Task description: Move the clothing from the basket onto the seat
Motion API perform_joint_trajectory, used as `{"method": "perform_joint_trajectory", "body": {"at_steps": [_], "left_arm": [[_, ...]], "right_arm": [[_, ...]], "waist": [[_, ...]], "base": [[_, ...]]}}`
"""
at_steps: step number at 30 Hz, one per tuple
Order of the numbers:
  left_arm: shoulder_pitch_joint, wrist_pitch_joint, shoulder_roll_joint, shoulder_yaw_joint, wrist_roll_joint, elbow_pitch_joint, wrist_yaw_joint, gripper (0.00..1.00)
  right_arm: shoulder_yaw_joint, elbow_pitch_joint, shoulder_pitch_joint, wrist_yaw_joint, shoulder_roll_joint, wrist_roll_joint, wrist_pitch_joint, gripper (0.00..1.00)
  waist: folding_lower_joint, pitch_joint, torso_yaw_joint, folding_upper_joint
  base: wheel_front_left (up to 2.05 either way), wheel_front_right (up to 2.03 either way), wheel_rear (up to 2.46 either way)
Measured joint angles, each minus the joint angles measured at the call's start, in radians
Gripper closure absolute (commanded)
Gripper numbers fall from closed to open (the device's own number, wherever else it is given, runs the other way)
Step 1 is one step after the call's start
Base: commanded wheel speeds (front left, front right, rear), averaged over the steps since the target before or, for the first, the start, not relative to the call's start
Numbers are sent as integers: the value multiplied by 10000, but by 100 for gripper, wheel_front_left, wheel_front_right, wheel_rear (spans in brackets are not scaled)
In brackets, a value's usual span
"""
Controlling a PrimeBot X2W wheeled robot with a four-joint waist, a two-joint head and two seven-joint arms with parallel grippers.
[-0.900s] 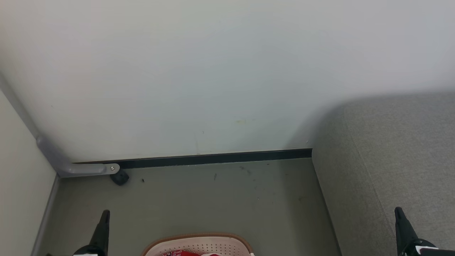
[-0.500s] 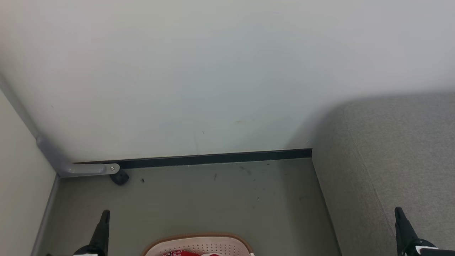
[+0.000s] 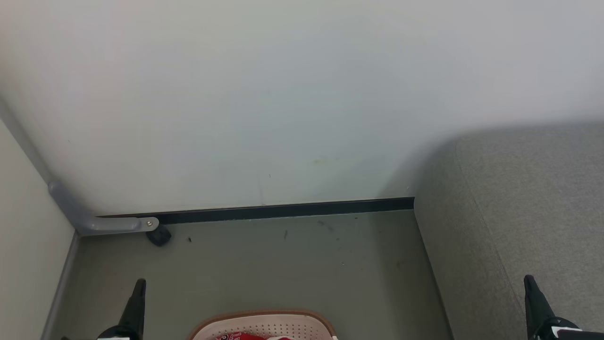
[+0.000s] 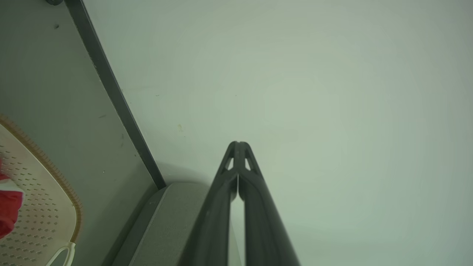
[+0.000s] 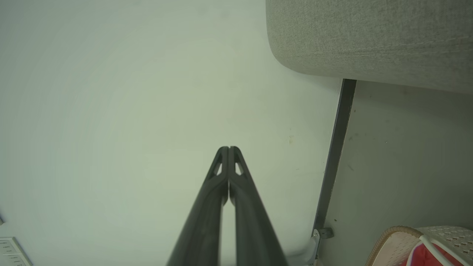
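The cream basket [image 3: 264,325] with its brown rim sits on the floor at the bottom middle of the head view, and a strip of red clothing [image 3: 245,336] shows inside it. The grey seat [image 3: 524,212] fills the right side. My left gripper [image 3: 139,283] points up at the lower left, left of the basket, shut and empty. My right gripper [image 3: 528,281] stands at the lower right over the seat, shut and empty. The left wrist view shows the left gripper [image 4: 238,144] with tips together, the basket [image 4: 40,207] and clothing [image 4: 9,210] at its left. The right wrist view shows the right gripper [image 5: 228,148], the seat [image 5: 369,33] and the basket [image 5: 399,236].
A pale wall [image 3: 283,94] stands straight ahead with a dark skirting strip [image 3: 283,210] at its foot. A grey pipe bracket [image 3: 108,224] and a small dark stopper [image 3: 159,235] sit in the left corner. Grey-green floor [image 3: 283,264] lies between wall and basket.
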Motion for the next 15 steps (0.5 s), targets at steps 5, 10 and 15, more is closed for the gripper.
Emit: {"method": "perform_joint_trajectory", "body": {"at_steps": [5,10,15], "left_arm": [[0,0,0,0,0,0,0,100],[0,0,0,0,0,0,0,100],[0,0,0,0,0,0,0,100]], "right_arm": [[0,0,0,0,0,0,0,100],[0,0,0,0,0,0,0,100],[0,0,0,0,0,0,0,100]], "waist": [[0,0,0,0],[1,0,0,0],[0,0,0,0]], "base": [[0,0,0],[0,0,0],[0,0,0]]}}
